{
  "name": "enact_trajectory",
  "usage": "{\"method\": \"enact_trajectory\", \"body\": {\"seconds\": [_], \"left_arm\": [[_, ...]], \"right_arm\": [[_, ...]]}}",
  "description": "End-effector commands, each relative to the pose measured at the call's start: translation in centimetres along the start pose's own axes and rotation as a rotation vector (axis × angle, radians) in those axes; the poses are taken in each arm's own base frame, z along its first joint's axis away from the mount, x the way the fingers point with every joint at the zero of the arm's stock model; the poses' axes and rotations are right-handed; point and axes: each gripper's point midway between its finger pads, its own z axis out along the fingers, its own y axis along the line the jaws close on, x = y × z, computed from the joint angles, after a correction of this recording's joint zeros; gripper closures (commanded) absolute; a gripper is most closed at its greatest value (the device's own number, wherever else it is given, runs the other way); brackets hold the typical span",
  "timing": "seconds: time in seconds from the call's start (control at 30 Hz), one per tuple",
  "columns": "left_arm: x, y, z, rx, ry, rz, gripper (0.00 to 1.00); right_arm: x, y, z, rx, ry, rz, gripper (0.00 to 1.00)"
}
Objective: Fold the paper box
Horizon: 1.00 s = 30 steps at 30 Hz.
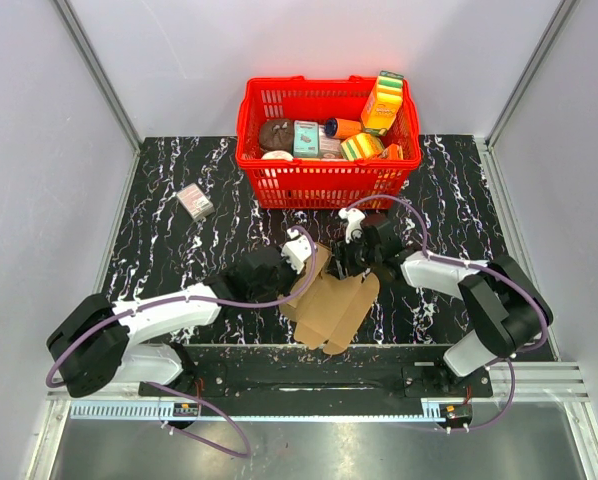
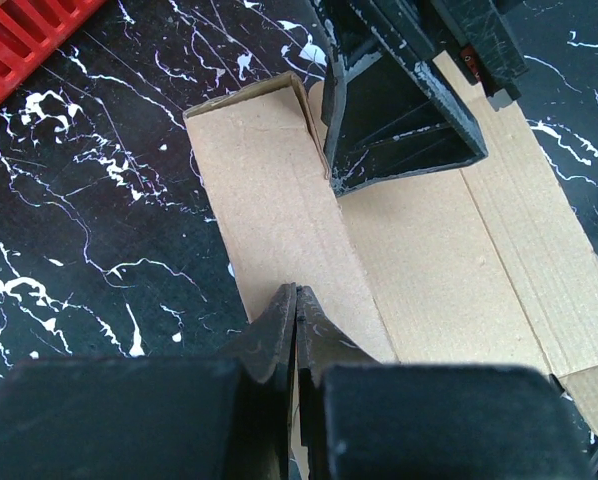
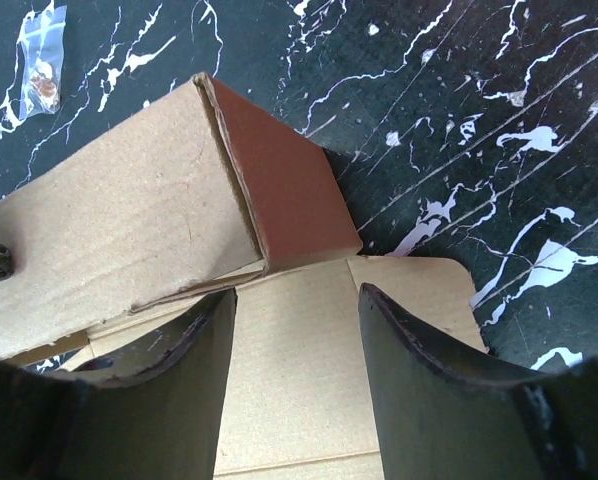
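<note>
Brown die-cut cardboard paper box [image 1: 339,300], 1 panel raised. Left end effector [image 2: 296,292] closed, tips on panel; right end effector [image 3: 297,295] half-wide, empty. Risk: tips slip, panel springs flat.

I am operating inside a lab test cell: plain white walls [image 1: 309,50] on aluminium posts [image 1: 97,70] enclose a black marbled worktop [image 1: 179,250], with two cabled arms [image 1: 169,312] bolted to a rail [image 1: 309,375].

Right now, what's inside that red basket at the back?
The red basket holds colourful packages: a teal box, an orange tube, a tall yellow-and-green pack and a dark round item. Whatever lies beneath them is covered.
</note>
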Motion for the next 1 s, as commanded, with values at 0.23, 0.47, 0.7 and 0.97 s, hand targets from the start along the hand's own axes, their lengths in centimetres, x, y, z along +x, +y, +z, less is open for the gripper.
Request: {"method": "enact_trajectory", "body": {"seconds": [0.23, 0.47, 0.7, 0.97], "left_arm": [[-0.4, 0.5, 0.4, -0.022, 0.012, 0.009, 1.0], [-0.9, 0.8, 0.2, -0.033, 0.002, 0.007, 1.0], [-1.6, 1.5, -0.1, -0.054, -0.016, -0.003, 1.0], [-2.5, 2.5, -0.6, -0.086, -0.033, -0.011, 1.0]], "right_arm": [[-2.1, -0.2, 1.4, -0.014, -0.157, -0.067, 0.39], [-2.7, -0.2, 1.6, -0.019, -0.217, -0.09, 0.39], [-2.5, 0.0, 2.1, -0.047, -0.222, -0.093, 0.39], [-2.0, -0.1, 2.2, -0.044, -0.213, -0.084, 0.39]]}}
